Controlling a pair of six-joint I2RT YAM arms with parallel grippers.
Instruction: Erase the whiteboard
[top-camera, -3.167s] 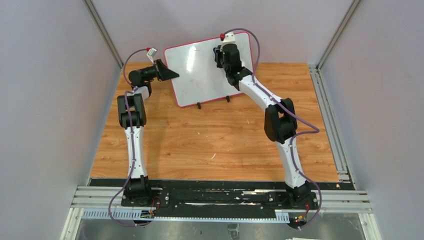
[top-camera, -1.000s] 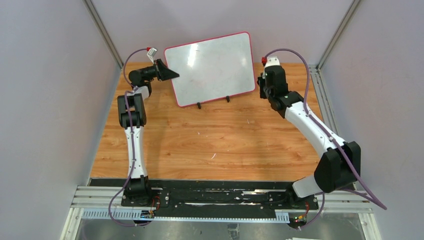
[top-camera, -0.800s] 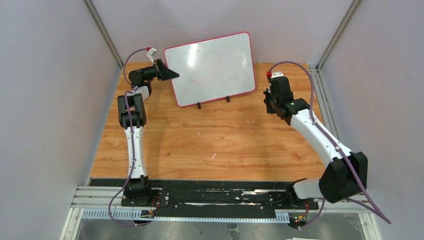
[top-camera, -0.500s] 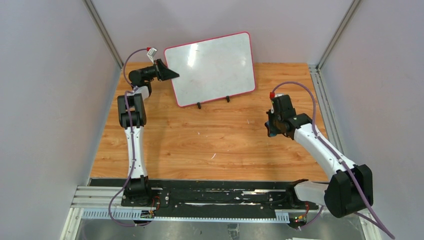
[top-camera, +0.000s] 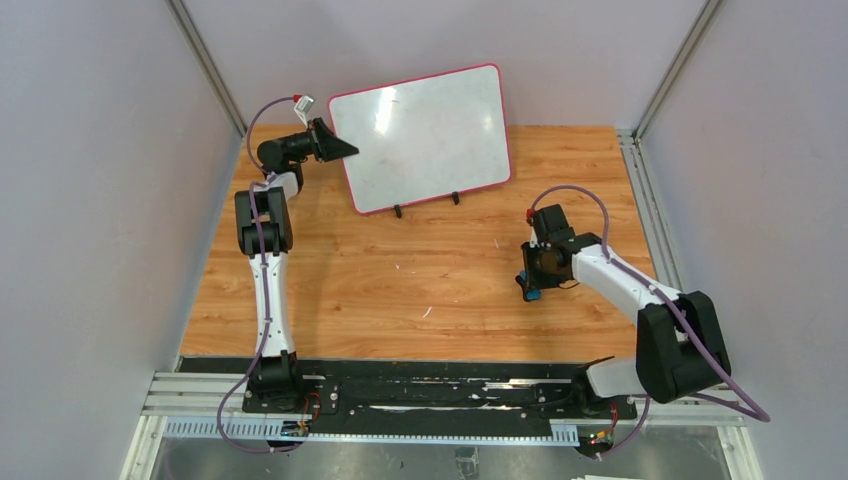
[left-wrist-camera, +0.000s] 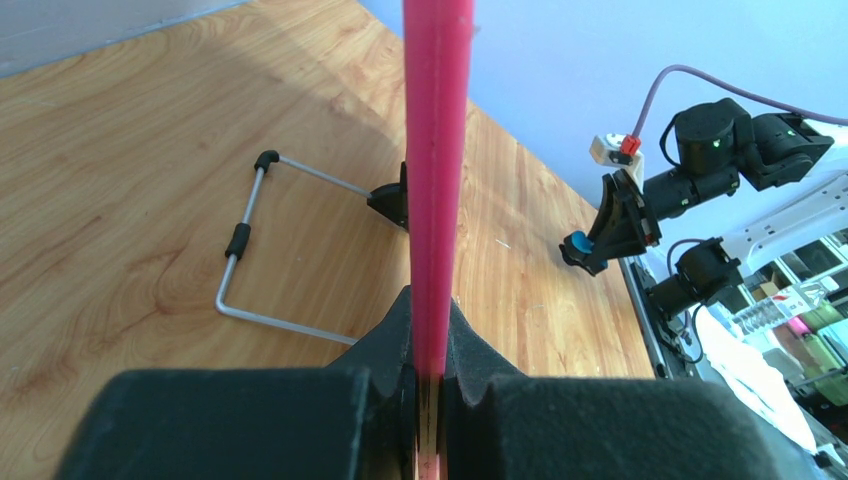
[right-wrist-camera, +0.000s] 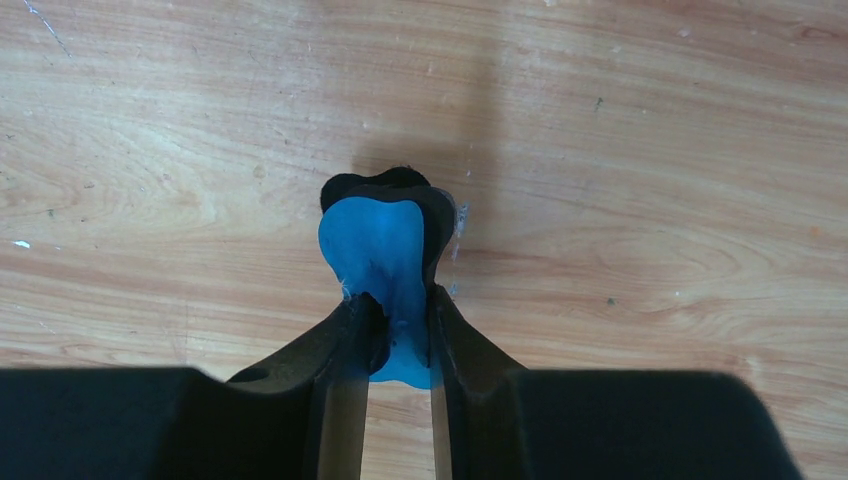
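top external: whiteboard stands propped and tilted at the far middle of the wooden table, red-pink frame, two small black feet on the wood, surface white with glare and faint grey smears. left gripper reaches in from the left, jaws pinched on the board's left edge. right gripper is low over the right part of the table, well apart from the board, pointing down and toward the near side with a small blue eraser at its tips; cannot tell from here if the eraser touches the wood. left wrist: the board's frame is seen edge-on as a vertical pink strip running up from between the black fingers, which are clamped tight on it, no gap showing. a wire stand lies flat on the wood behind the board, joined at a black foot. across the table the right gripper shows in the distance with the blue eraser at its tip. right wrist: camera looks straight down at the table; the two fingers are closed on the eraser, blue body with a black layer on the far side, squeezed in at the waist where the fingers press it. its dark shadow sits right under it on the wood.
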